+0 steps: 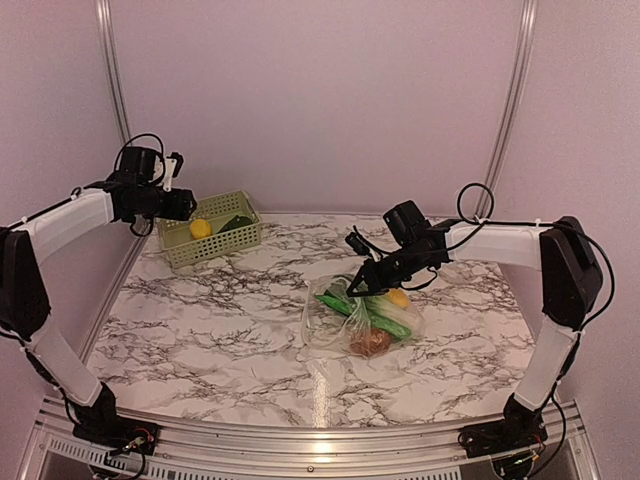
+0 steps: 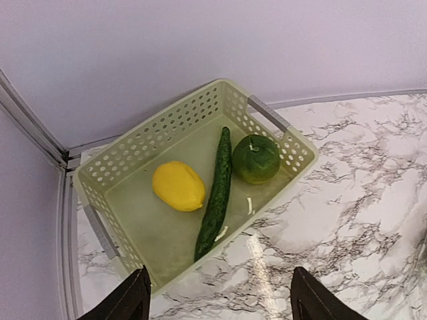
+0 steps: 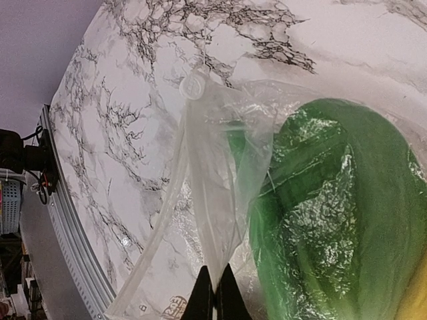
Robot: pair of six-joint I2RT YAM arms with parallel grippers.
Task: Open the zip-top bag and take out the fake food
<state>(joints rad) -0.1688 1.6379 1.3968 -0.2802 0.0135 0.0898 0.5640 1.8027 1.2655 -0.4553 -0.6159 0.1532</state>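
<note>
Two fingers of the right gripper (image 3: 215, 283) are pinched tight on a fold of the zip-top bag (image 3: 213, 173), which lies on the table (image 1: 200, 330) right of the middle. The film is slippery, so it may slip out, or the bag may lift with the fake food (image 1: 372, 342) inside. The bag is clear, floppy and crinkled, with green, yellow and brown toys in it. The left gripper (image 2: 223, 300) hangs spread wide, holding nothing, over the basket (image 2: 167, 127), far left.

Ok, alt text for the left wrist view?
A light green lattice basket on the marble table holds a yellow lemon, a long cucumber and a round green fruit. The left claw hangs open at its near edge.
</note>
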